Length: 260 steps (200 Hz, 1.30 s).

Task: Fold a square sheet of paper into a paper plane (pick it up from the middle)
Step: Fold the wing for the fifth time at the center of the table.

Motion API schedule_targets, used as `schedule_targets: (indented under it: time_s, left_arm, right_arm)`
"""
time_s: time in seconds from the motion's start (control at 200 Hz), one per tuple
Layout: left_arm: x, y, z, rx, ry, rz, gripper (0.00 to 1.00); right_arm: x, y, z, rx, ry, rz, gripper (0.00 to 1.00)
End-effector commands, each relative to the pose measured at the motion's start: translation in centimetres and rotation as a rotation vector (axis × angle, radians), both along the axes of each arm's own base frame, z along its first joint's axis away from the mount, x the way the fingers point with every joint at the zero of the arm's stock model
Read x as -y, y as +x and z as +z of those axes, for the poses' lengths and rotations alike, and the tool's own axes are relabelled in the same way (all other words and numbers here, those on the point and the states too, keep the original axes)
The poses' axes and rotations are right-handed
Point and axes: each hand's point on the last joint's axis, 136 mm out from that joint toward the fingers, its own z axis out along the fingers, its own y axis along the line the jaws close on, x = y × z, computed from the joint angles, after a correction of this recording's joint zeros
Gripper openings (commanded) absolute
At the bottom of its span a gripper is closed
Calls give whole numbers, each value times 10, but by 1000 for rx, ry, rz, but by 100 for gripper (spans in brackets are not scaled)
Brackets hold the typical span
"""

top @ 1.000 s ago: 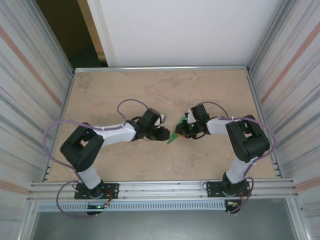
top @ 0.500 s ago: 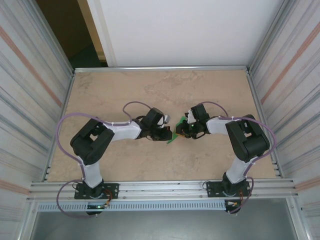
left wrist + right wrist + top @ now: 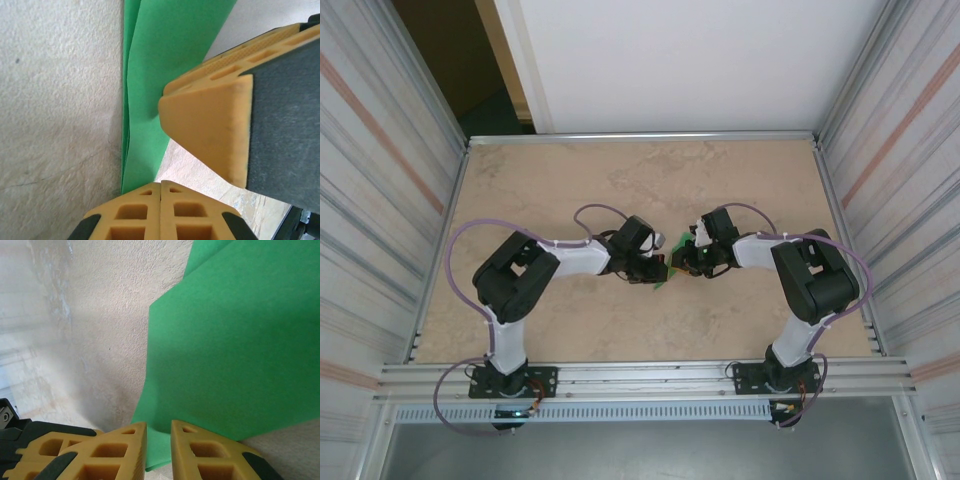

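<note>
Green paper (image 3: 150,75): folded in layers, at mid-table (image 3: 570,180) between both arms. Left gripper (image 3: 160,184): jaws pressed fully together, tips at the paper's lower edge. Right gripper (image 3: 158,426): jaws narrowly parted, tips over the paper.

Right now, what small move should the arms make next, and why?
Probably slide the left jaws along the paper to press the crease: it is doubled in layers, the left jaws are shut on its edge, and the right jaws are parted over it.
</note>
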Motion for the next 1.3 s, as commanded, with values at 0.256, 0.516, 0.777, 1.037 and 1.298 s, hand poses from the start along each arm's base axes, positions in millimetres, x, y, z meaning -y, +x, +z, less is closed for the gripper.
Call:
schedule_targets:
  time_s: [0.256, 0.516, 0.777, 1.037, 1.298]
  left_arm:
    - [-9, -17, -16, -31, 76, -24, 4]
    - [-12, -24, -21, -34, 117, -35, 4]
    - [-20, -38, -27, -41, 167, -42, 3]
    - [-33, -63, -26, -57, 200, -54, 3]
    - [-42, -77, -1, -27, 171, -41, 3]
  right_arm:
    - [13, -8, -23, -61, -88, -18, 19]
    - [16, -8, -27, -71, -101, -33, 19]
    - [18, -8, -30, -82, -115, -44, 19]
    - [23, -10, -38, -112, -139, -62, 19]
    - [25, -11, -40, -118, -158, -70, 19]
